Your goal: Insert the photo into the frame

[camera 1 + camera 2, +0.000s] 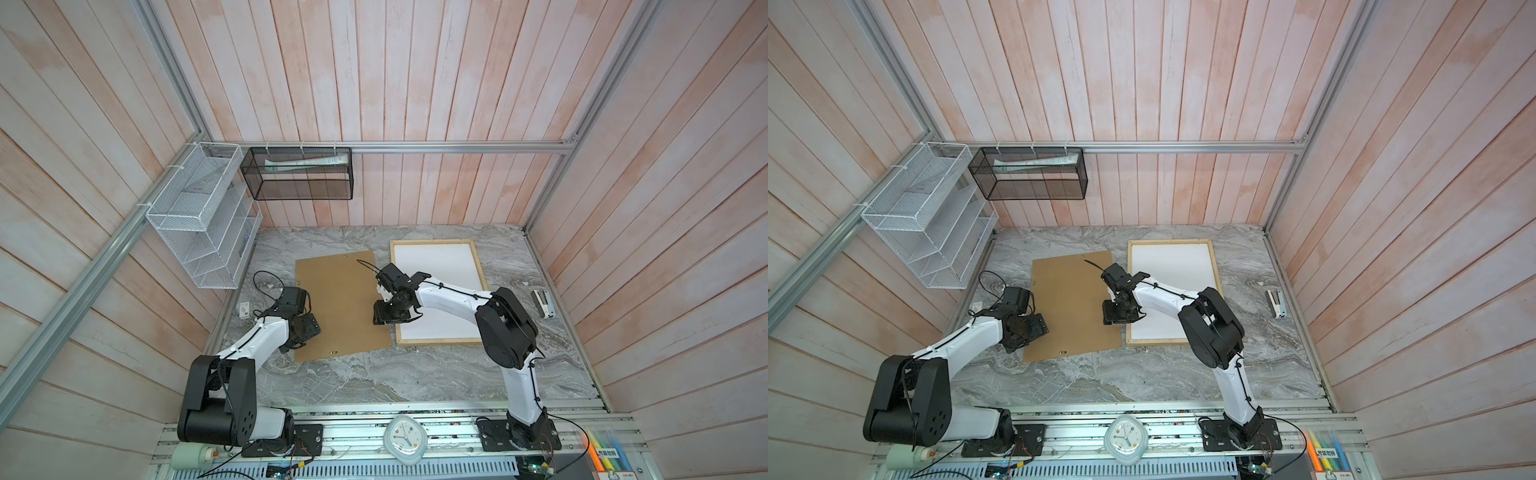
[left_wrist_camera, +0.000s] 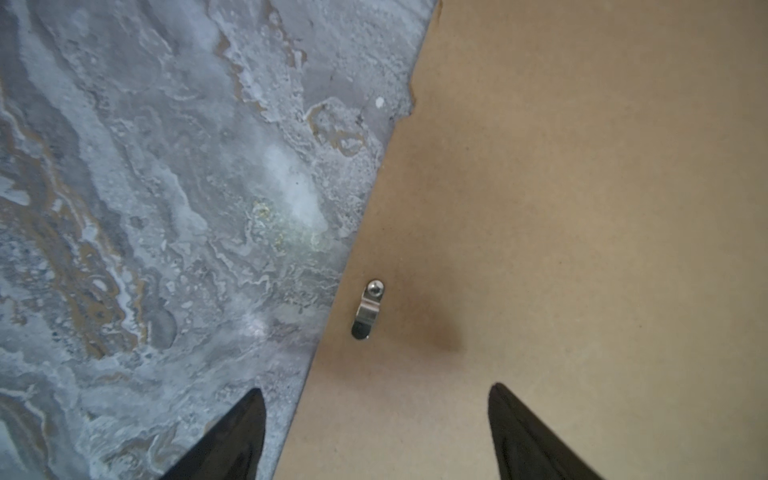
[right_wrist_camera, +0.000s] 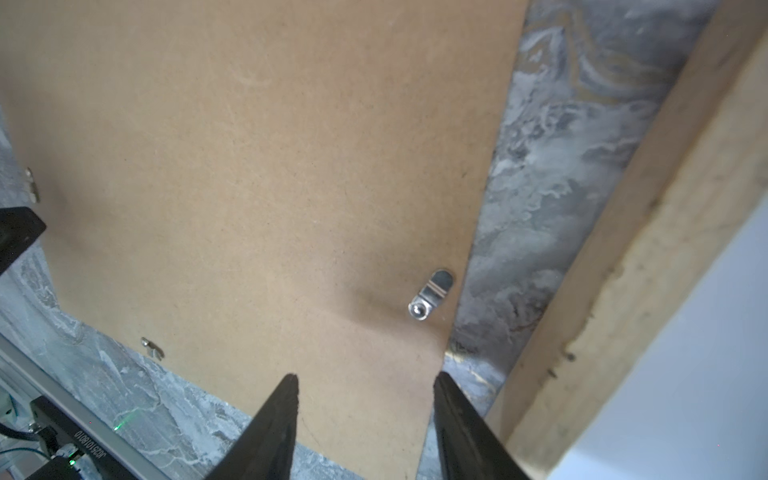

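The frame (image 1: 432, 242) (image 1: 1171, 242) of pale wood slats lies flat at the back right of the marble table. A plain white sheet (image 1: 440, 274) (image 1: 1175, 270) fills it; no forest print shows, so I cannot tell whether this is the photo's white back. In the right wrist view one frame slat (image 3: 623, 249) runs beside the white sheet (image 3: 706, 374). My left gripper (image 1: 291, 347) (image 1: 1017, 345) (image 2: 376, 390) hovers open over the left edge of a brown backing board (image 1: 340, 299) (image 2: 582, 208). My right gripper (image 1: 388, 322) (image 1: 1119, 320) (image 3: 368, 376) hangs open over that board's right edge, holding nothing.
The backing board (image 1: 1071, 303) (image 3: 249, 166) carries small metal turn clips (image 2: 368, 309) (image 3: 430, 293). A white wire rack (image 1: 199, 216) and a black mesh basket (image 1: 299, 174) hang on the walls. A white stapler-like object (image 1: 542, 303) lies far right, a clock (image 1: 403, 440) on the front rail.
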Robot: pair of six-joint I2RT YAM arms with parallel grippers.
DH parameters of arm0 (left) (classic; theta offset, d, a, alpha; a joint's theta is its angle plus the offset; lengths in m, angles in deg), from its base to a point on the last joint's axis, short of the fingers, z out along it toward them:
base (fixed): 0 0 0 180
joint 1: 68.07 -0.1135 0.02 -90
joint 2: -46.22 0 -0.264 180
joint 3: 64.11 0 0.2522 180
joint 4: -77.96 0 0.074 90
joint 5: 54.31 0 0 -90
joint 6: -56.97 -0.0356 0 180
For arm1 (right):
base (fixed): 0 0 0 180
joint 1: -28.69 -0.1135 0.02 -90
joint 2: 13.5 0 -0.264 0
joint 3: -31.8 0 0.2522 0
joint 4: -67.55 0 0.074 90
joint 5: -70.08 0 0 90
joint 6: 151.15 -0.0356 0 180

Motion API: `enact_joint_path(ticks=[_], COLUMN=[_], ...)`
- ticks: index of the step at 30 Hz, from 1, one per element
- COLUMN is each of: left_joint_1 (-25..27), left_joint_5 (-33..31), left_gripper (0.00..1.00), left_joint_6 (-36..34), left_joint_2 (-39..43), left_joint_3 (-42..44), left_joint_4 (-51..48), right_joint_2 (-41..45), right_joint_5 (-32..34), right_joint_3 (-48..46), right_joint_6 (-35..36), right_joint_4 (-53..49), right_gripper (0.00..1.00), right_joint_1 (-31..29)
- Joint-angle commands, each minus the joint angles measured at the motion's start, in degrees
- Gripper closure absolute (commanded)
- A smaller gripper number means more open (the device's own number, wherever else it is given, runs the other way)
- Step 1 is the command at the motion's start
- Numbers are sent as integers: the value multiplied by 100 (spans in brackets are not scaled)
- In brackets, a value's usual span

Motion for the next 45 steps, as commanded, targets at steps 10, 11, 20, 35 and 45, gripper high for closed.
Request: enact_joint_path(ticks=[10, 11, 20, 35, 45], left_joint_1=[45, 63, 124, 422, 588], left_joint_5=[-142, -140, -19, 403, 665], left_gripper=[15, 15, 16, 18, 19], left_joint_6=[-176, -177, -238, -359, -374], left_joint_2=[-11, -19, -310, -577, -565], left_joint_3=[151, 159, 150, 87, 166], left_joint_4=[149, 161, 246, 386, 588], right_joint_2=[-411, -433, -577, -579, -274], right_joint_5=[404, 372, 65, -846, -1286], right_joint_3=[419, 433, 464, 299, 222], right_joint_6=[-237, -236, -157, -51, -148], right_joint_4=[-791, -783, -670, -6, 385], right_gripper=[46, 46, 47, 48, 48], right_joint_1=[-80, -89, -166, -155, -120])
